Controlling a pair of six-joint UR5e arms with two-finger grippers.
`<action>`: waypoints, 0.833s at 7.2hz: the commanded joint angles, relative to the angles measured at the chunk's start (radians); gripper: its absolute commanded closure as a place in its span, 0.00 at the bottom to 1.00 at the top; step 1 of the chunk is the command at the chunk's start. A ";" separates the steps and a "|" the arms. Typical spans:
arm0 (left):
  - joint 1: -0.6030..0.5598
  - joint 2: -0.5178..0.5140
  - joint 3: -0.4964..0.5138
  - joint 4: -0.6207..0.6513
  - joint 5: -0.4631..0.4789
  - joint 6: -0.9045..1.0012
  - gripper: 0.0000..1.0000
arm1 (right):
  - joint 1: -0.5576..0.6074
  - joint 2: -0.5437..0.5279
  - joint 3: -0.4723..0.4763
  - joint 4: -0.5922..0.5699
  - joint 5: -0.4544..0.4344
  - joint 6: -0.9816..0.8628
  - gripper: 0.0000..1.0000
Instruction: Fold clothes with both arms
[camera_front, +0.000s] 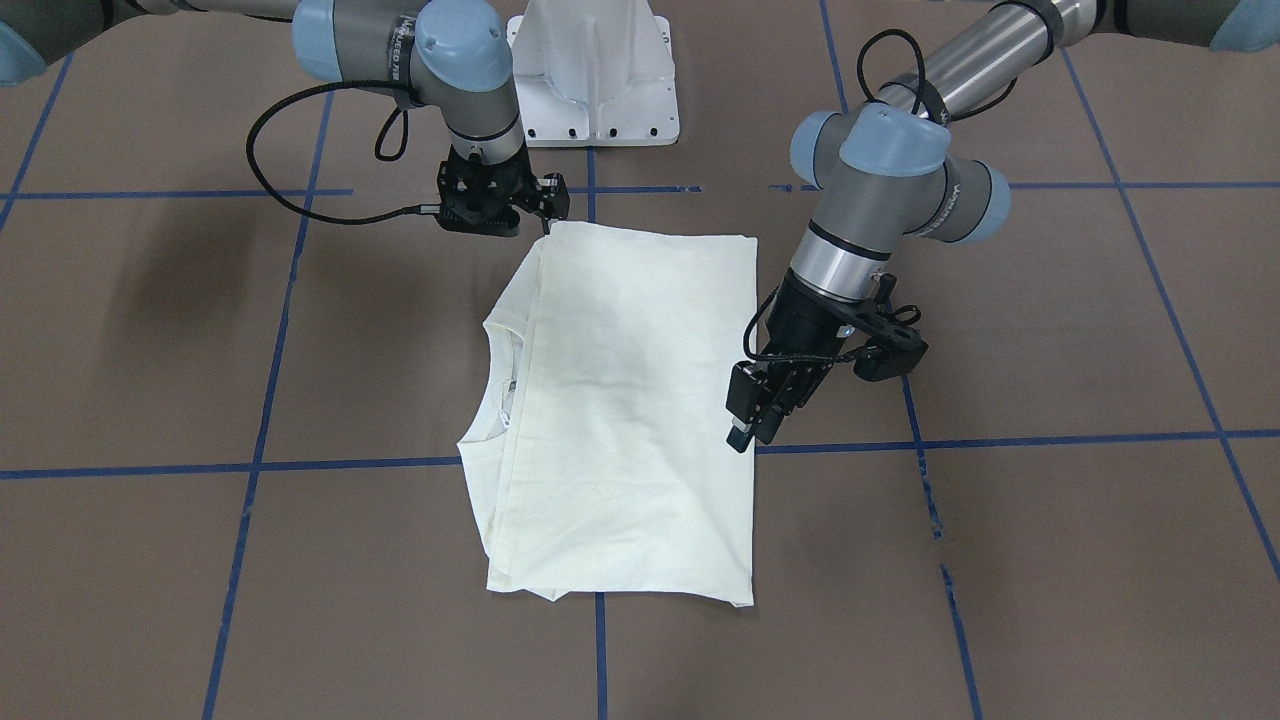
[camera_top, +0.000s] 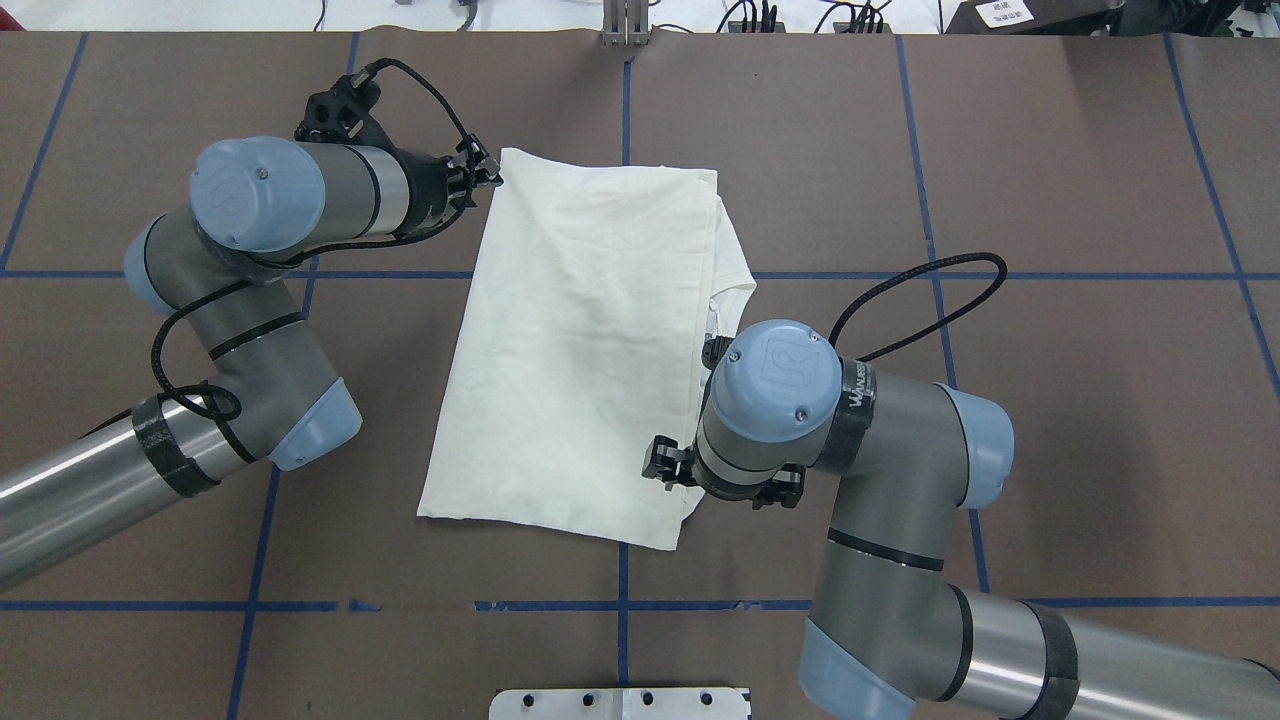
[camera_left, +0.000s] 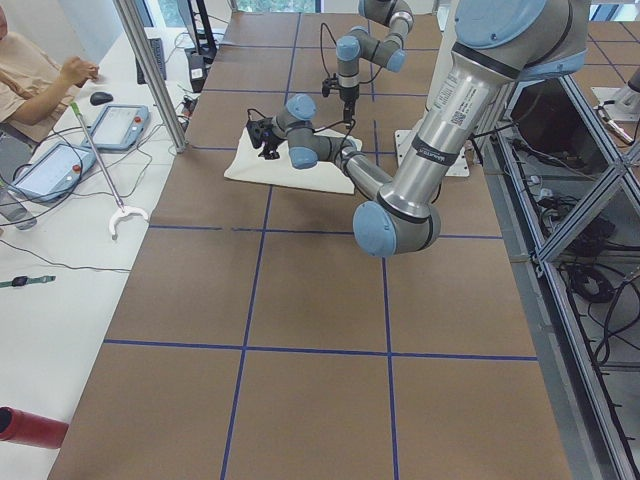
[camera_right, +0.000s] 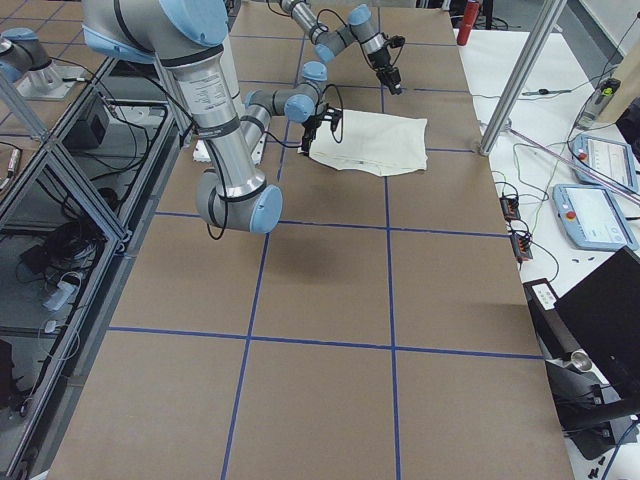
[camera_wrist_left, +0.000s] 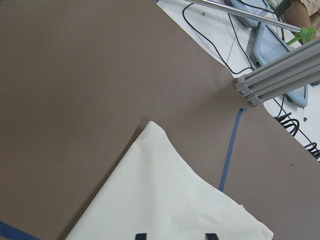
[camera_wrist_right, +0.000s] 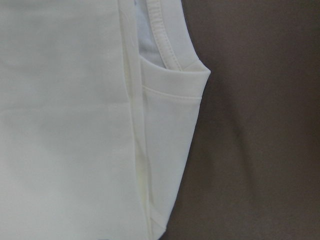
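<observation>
The cream-white shirt (camera_front: 630, 400) lies folded into a long rectangle on the brown table, plain side up, print hidden. Its ribbed neck (camera_wrist_right: 165, 35) and one shoulder corner stick out along the edge on the robot's right. My left gripper (camera_wrist_left: 176, 236) hovers open over the shirt's far left corner (camera_top: 510, 160), with both fingertips (camera_wrist_left: 141, 235) apart and nothing between them. My right gripper (camera_front: 548, 222) sits over the near right corner of the shirt (camera_top: 580, 340). The wrist hides it from overhead, but it is open.
The white pedestal base (camera_front: 595, 80) stands at the robot's edge of the table. Blue tape lines (camera_front: 250, 465) cross the brown surface. Beyond the far edge are an aluminium post (camera_wrist_left: 280, 80), cables and tablets (camera_left: 120, 125), with a person (camera_left: 30, 70) seated there.
</observation>
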 joint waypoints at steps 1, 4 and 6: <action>0.000 0.003 -0.005 0.000 0.000 -0.001 0.51 | -0.105 -0.021 -0.002 0.140 -0.264 0.426 0.02; 0.017 0.016 -0.005 0.000 0.003 -0.001 0.50 | -0.137 -0.028 -0.011 0.148 -0.299 0.519 0.14; 0.025 0.016 -0.005 0.000 0.005 -0.001 0.50 | -0.138 -0.028 -0.011 0.148 -0.302 0.525 0.13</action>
